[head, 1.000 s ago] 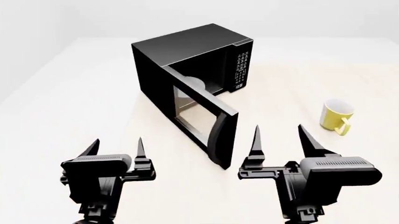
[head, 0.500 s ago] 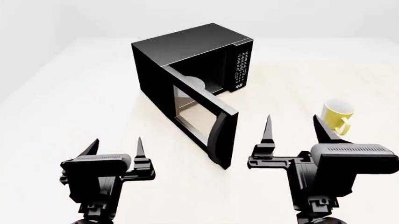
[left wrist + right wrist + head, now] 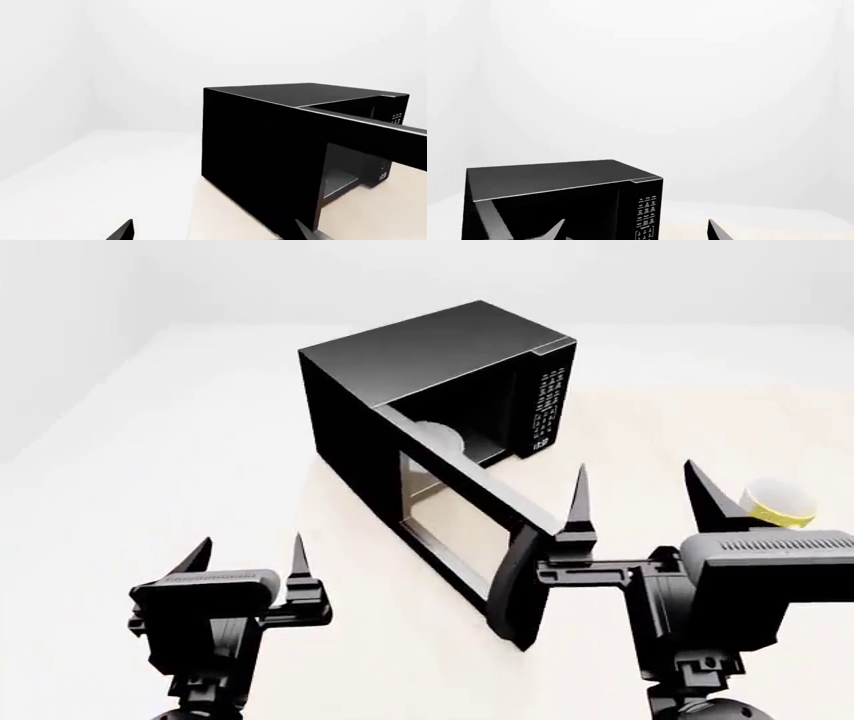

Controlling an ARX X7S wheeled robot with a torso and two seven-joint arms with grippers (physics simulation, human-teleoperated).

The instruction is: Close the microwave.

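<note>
Black microwave (image 3: 441, 390) door (image 3: 467, 530) swings toward the robot; the right gripper (image 3: 638, 502), jaws released, is nearer its free edge than the left gripper (image 3: 248, 558), also released.

The microwave (image 3: 414, 380) door (image 3: 467, 530) swings out across mid-tabletop (image 3: 160, 460), a yellow mug (image 3: 778, 502) near the right edge

Microwave (image 3: 400, 370) door (image 3: 467, 530) open.
Right gripper (image 3: 641, 500) spread just right of it; left gripper (image 3: 247, 555) spread, apart.
</note>
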